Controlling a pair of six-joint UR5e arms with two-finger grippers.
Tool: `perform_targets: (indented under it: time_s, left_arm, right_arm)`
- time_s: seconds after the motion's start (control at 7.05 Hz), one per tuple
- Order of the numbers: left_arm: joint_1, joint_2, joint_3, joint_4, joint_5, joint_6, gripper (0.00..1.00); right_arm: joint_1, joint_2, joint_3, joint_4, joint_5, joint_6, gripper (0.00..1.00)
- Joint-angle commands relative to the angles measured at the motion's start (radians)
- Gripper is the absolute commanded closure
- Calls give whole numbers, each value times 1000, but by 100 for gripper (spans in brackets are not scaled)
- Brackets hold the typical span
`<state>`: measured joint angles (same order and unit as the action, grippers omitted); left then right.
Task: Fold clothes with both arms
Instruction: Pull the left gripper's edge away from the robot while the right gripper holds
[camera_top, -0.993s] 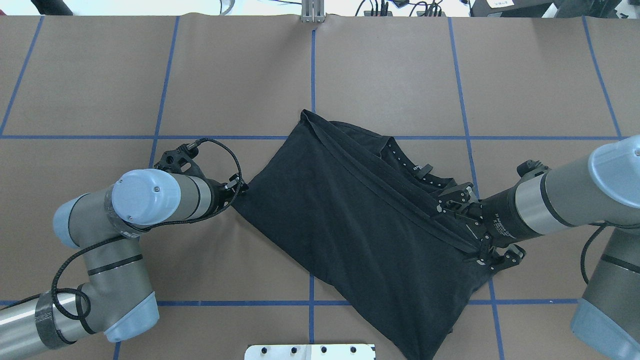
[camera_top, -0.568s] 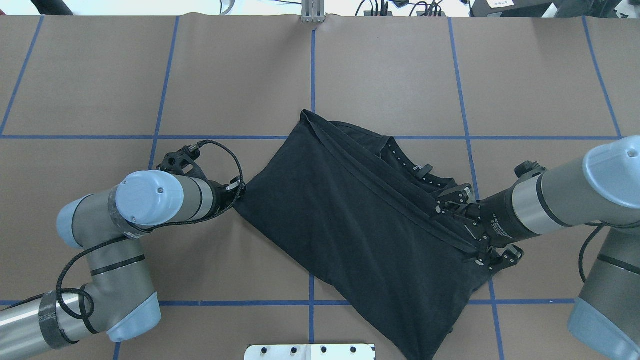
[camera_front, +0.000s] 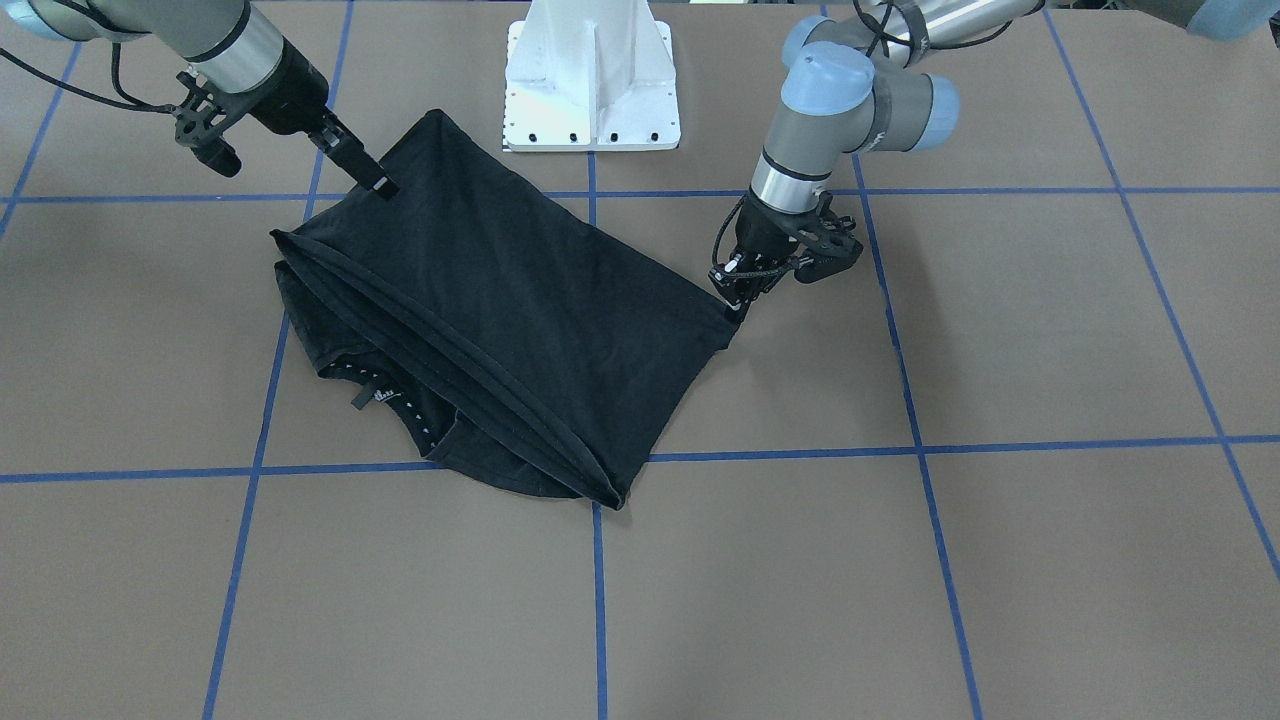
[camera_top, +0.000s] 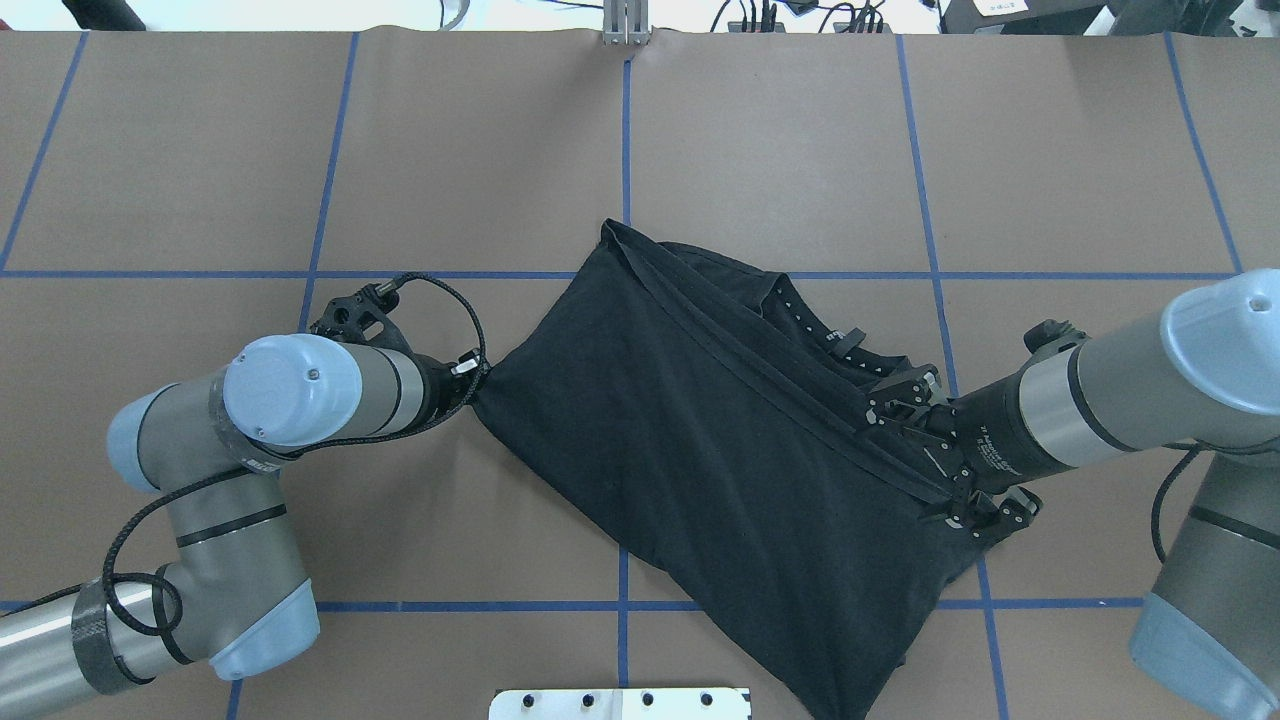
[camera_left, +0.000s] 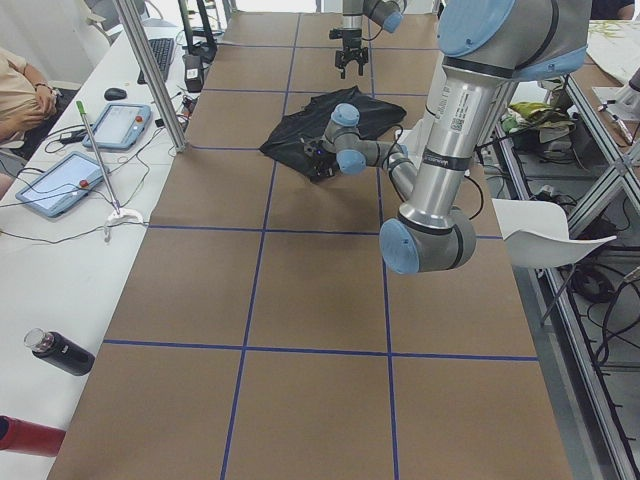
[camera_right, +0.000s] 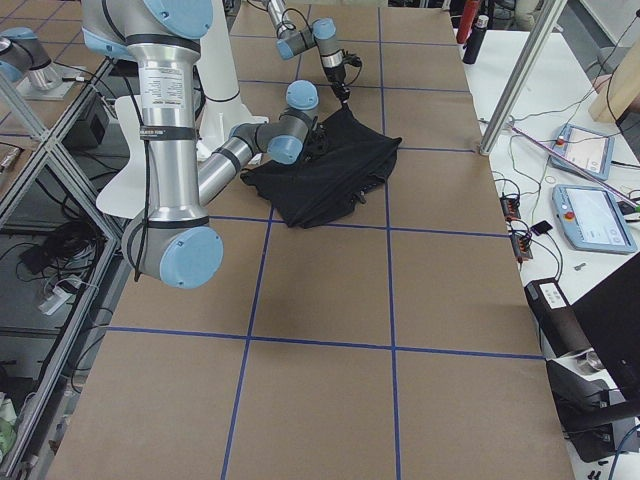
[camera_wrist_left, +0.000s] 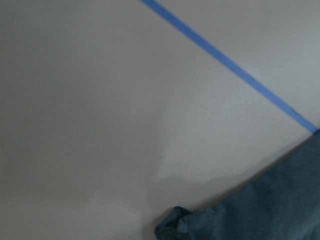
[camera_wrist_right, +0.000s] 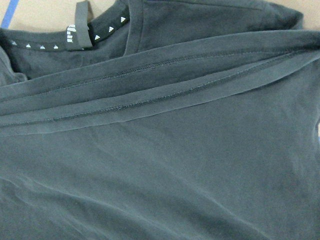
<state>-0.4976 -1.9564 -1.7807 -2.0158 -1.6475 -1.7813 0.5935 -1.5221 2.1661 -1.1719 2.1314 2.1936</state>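
Note:
The black T-shirt (camera_top: 700, 450) lies folded on the brown table, its hem band running diagonally across it beside the collar (camera_wrist_right: 80, 37). My left gripper (camera_top: 478, 378) points steeply down at the shirt's left corner and is shut on that corner (camera_front: 737, 305). The left wrist view shows only that corner of cloth (camera_wrist_left: 280, 210) on the table. My right gripper (camera_top: 915, 465) reaches over the shirt's right end at the hem. Its linkages are spread wide and it looks open, with no cloth pinched. Its fingers hover well above the cloth.
The white pedestal (camera_front: 592, 75) stands at the table's near edge behind the shirt. Blue tape lines (camera_top: 625, 130) grid the brown table. A side bench with tablets (camera_left: 60, 180), a bottle (camera_left: 60, 350) and a seated person (camera_left: 20, 90) runs along the far edge.
The left gripper shifted slightly and shut on the shirt's left corner. The right arm edged a little leftward over the shirt, which did not move under it.

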Motion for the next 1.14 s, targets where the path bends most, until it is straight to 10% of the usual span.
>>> perform_targets:
  time_s: [0.0, 0.99]
  left_arm:
    - [-132, -107, 162, -169, -12, 126, 100]
    - [-314, -651, 1019, -530, -86, 353, 100]
  right_arm:
    - [2, 10, 0, 0, 2, 0, 0]
    - [20, 45, -21, -2, 9, 0, 0]
